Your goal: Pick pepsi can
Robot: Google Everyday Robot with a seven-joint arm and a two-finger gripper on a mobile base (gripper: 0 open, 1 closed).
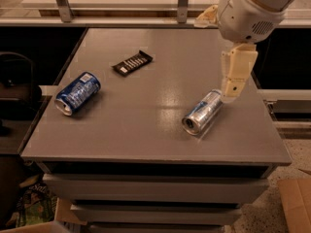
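The pepsi can (77,92) is dark blue with white markings and lies on its side near the left edge of the grey table (146,130). Its silver end faces the front left. My gripper (229,95) hangs from the cream arm (250,8) over the right side of the table. It is far to the right of the pepsi can. Its tip is well above the table, in view near the far end of a slim silver can (202,111) that lies on its side.
A dark snack bar wrapper (132,62) lies behind and right of the pepsi can. Metal posts and a rail (182,4) run along the table's far edge. A cardboard box (296,203) stands on the floor at the right.
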